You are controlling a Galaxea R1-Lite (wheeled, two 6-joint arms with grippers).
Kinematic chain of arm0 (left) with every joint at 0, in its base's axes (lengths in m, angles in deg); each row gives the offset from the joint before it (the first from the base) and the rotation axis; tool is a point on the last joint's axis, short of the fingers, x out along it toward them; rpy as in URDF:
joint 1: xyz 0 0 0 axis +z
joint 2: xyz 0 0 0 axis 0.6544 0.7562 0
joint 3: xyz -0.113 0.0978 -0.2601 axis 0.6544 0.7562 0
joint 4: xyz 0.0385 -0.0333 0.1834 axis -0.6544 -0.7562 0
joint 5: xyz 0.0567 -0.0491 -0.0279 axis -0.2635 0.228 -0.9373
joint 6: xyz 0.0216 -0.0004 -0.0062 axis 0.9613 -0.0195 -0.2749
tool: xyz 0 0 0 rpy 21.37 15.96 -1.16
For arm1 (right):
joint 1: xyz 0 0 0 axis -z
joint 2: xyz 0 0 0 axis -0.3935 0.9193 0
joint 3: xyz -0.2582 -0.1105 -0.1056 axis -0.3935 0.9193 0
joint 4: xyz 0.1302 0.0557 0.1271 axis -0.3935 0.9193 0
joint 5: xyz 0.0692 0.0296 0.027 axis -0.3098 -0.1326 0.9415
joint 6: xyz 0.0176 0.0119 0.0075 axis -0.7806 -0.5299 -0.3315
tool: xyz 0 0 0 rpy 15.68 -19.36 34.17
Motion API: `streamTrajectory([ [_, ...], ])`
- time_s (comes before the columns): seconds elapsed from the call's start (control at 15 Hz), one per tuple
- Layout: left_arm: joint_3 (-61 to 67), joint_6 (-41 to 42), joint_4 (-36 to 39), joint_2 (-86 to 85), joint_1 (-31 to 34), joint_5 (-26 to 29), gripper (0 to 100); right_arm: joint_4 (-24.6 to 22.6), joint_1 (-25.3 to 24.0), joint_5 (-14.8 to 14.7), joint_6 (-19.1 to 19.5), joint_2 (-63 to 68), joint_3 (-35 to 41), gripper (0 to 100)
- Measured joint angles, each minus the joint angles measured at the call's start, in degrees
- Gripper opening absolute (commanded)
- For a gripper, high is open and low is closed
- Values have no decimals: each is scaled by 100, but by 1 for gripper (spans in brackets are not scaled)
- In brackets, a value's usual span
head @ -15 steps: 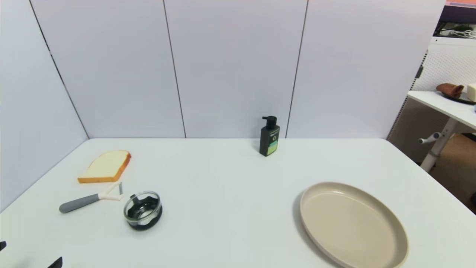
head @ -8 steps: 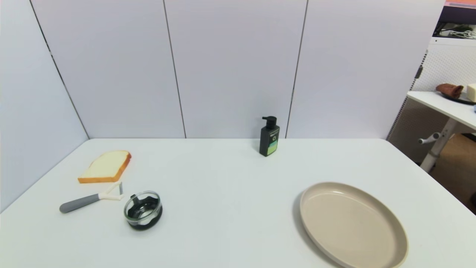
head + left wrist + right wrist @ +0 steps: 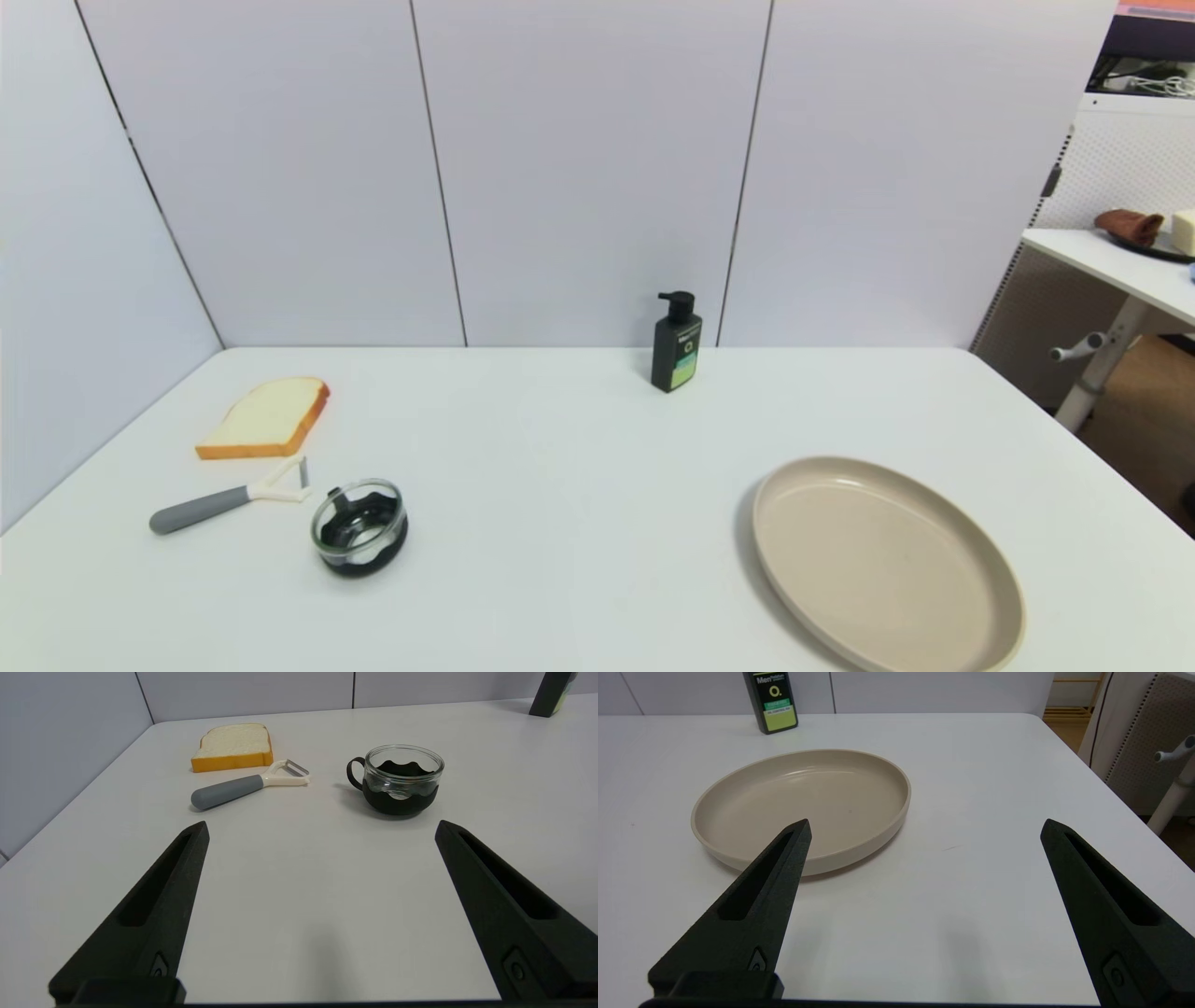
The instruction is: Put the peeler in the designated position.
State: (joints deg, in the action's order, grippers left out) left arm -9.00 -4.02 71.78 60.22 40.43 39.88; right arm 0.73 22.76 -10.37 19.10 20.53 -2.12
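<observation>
The peeler lies flat on the white table at the left, grey handle pointing left, cream forked head by the bread; it also shows in the left wrist view. My left gripper is open and empty, held back near the table's front edge, well short of the peeler. My right gripper is open and empty too, hovering near the front right, just before the beige plate. Neither gripper appears in the head view. Bare white tabletop stretches across the middle.
A slice of bread lies just behind the peeler. A glass cup with a black base stands right of it. A dark pump bottle stands at the back wall. The large beige plate occupies the front right.
The left gripper's fingertips, seen at the lower left corner of the head view a second ago, have dropped out of that view. The objects have not moved.
</observation>
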Motion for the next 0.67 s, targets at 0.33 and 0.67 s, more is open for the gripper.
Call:
streamTrajectory([
  [0.33, 0, -5, 2, -20, 0, -7, 100, -2, 0, 0, 0, 0, 0, 100],
  [0.67, 0, -6, 0, -20, 0, -9, 100, -7, 0, 0, 6, 0, 0, 100],
])
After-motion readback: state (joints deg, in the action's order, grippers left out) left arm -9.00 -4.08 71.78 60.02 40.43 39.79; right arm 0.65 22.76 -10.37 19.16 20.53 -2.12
